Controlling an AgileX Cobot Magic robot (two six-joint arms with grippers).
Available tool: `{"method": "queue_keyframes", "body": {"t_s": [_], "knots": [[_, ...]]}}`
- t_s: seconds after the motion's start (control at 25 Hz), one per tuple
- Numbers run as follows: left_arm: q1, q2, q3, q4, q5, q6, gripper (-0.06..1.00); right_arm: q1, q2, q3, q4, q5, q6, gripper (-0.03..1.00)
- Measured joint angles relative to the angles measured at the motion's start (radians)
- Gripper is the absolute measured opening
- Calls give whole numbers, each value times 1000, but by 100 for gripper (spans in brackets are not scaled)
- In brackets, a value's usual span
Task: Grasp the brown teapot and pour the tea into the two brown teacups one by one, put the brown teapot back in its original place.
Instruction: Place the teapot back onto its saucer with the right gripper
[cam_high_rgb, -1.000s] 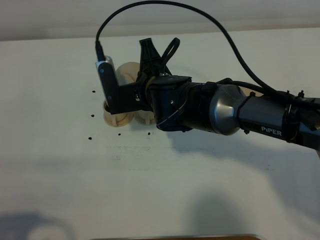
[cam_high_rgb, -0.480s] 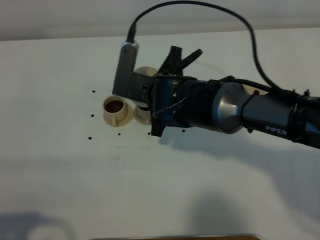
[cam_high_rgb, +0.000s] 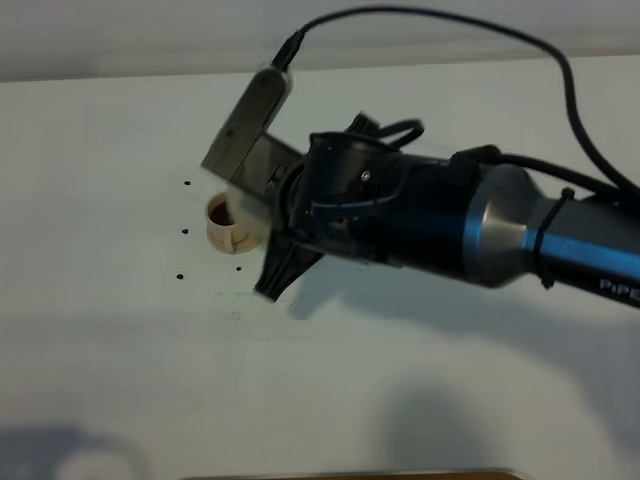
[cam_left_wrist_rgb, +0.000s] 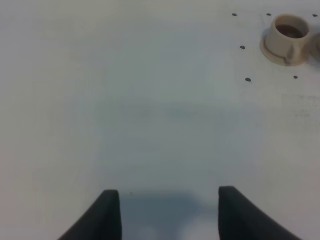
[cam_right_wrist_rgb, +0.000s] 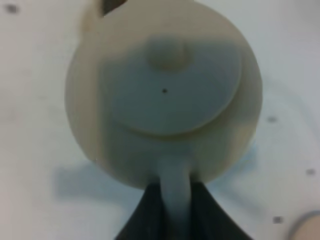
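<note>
exterior high: the right arm (cam_high_rgb: 430, 225) reaches across the white table (cam_high_rgb: 120, 350) and covers most of the tea set; one teacup (cam_high_rgb: 228, 222) with dark tea shows just beside its wrist.

left wrist: the left gripper (cam_left_wrist_rgb: 165, 212) hangs over bare table, jaws spread apart and empty; the teacup (cam_left_wrist_rgb: 287, 37) stands well away.

right wrist: the right gripper (cam_right_wrist_rgb: 172, 210) is clenched on the loop handle of the brown teapot (cam_right_wrist_rgb: 165, 95), lid on, above the table.

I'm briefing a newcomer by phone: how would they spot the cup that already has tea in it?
Start from the big dark right arm stretched over the white table. Just past its left end stands a small beige teacup on its saucer, among black dots. Its inside is dark with tea.
</note>
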Motion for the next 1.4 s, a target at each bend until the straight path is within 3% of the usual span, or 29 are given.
{"method": "queue_keyframes", "body": {"t_s": [0.36,0.96,1.4], "knots": [[0,0,0,0,0,0,50,22,20,0,196,-46,-23,8],[0,0,0,0,0,0,50,8,193,0,273,-206,-27,8],[0,0,0,0,-1,1,50,1,209,-2,285,-221,-43,8]]}}
